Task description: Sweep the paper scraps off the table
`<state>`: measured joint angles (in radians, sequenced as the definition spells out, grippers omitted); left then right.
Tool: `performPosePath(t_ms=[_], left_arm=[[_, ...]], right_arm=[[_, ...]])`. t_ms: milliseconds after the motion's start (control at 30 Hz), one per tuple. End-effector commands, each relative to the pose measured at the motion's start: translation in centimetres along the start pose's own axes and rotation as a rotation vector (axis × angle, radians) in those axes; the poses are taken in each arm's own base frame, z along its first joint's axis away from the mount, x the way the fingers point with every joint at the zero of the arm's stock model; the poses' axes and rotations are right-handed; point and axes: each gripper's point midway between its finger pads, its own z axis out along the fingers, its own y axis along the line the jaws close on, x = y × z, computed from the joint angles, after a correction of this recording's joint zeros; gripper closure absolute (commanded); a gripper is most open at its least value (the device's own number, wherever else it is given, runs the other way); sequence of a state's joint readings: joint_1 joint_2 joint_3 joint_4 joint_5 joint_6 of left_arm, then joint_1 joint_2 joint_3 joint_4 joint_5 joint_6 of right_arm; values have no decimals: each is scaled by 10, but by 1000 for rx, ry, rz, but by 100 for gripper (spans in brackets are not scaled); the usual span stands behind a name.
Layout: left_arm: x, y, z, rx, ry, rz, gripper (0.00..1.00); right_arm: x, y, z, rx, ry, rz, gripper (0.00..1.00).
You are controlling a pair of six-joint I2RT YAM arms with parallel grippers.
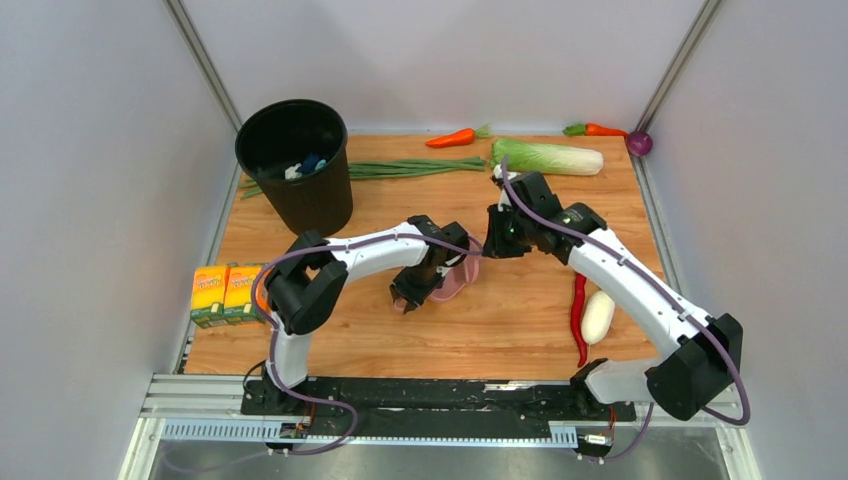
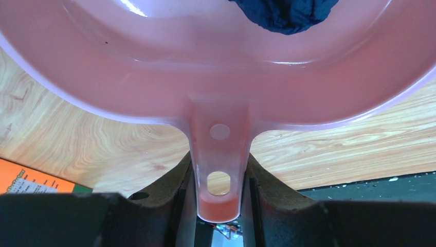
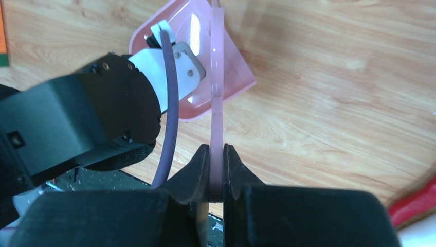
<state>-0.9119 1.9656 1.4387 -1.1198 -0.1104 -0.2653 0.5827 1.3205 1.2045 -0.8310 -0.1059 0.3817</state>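
Observation:
My left gripper (image 1: pixel 430 284) is shut on the handle of a pink dustpan (image 1: pixel 457 279) over the middle of the table (image 1: pixel 520 330). In the left wrist view the handle (image 2: pixel 219 170) sits between my fingers and a dark navy paper scrap (image 2: pixel 285 13) lies in the pan (image 2: pixel 154 67). My right gripper (image 1: pixel 498 240) is just right of the pan, shut on the thin pink brush handle (image 3: pixel 217 77). The brush head is hidden. The right wrist view shows the dustpan (image 3: pixel 234 72) and my left gripper's body (image 3: pixel 77 123) beside the handle. I see no scraps on the table top.
A black bin (image 1: pixel 295 165) with white and blue bits stands at the back left. Green onions (image 1: pixel 410 168), a cabbage (image 1: pixel 548 157), two carrots (image 1: pixel 452 138) and a purple onion (image 1: pixel 640 143) lie along the back. A red chili (image 1: pixel 579 315), a white vegetable (image 1: pixel 598 315) and orange boxes (image 1: pixel 225 293) lie nearer.

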Motion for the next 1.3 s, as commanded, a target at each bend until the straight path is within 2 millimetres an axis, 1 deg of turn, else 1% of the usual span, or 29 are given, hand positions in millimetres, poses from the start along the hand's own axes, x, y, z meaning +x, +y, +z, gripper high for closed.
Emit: performPosePath(t_ms=[0, 167, 200, 233, 300, 333, 367, 433, 467, 567, 667, 767, 800, 833, 867, 900, 967, 1033, 1067, 1100, 1233, 1267], left_arm=[[-7, 2, -22, 7, -90, -43, 100], [-8, 7, -39, -12, -117, -84, 100], [-13, 7, -46, -6, -138, -92, 100], [-13, 8, -49, -9, -138, -109, 100], [-22, 11, -66, -11, -173, -147, 100], [-24, 12, -69, -8, -176, -159, 100], [-31, 13, -80, 5, -194, -191, 100], [-35, 16, -90, 17, -206, -231, 100], [-41, 18, -97, 30, -223, -245, 100], [-48, 23, -112, 59, -249, -302, 100], [-60, 27, -129, 117, -287, -365, 100], [-66, 34, -145, 141, -308, -403, 100], [-72, 40, -155, 155, -335, -420, 100], [-72, 43, -158, 162, -334, -433, 100], [-77, 47, -167, 193, -354, -450, 100], [-77, 49, -170, 207, -353, -459, 100], [-84, 56, -187, 254, -390, -482, 100], [-85, 65, -193, 274, -401, -509, 100], [-87, 73, -201, 290, -423, -530, 100], [-89, 78, -208, 309, -442, -548, 100], [-98, 98, -229, 399, -505, -625, 100], [-100, 102, -230, 405, -512, -638, 100]], right_arm=[[-49, -11, -38, 110, -169, 32, 100], [-76, -18, -65, 188, -273, 34, 100], [-82, -19, -70, 195, -297, 38, 100], [-86, -19, -74, 200, -309, 40, 100], [-91, -21, -79, 213, -331, 52, 100], [-93, -23, -83, 218, -345, 66, 100], [-93, -25, -88, 221, -363, 87, 100], [-90, -28, -93, 223, -375, 105, 100], [-89, -28, -95, 224, -382, 108, 100], [-86, -36, -100, 253, -397, 101, 100], [-85, -43, -105, 278, -411, 99, 100], [-84, -46, -103, 288, -416, 99, 100], [-83, -47, -102, 288, -413, 99, 100], [-82, -47, -99, 285, -406, 103, 100], [-81, -46, -97, 279, -402, 104, 100], [-81, -44, -94, 267, -396, 107, 100], [-80, -40, -89, 245, -382, 106, 100], [-79, -38, -84, 231, -370, 99, 100], [-79, -38, -83, 230, -365, 96, 100], [-80, -38, -82, 231, -363, 91, 100], [-80, -41, -81, 245, -369, 83, 100], [-80, -41, -80, 242, -367, 81, 100]])
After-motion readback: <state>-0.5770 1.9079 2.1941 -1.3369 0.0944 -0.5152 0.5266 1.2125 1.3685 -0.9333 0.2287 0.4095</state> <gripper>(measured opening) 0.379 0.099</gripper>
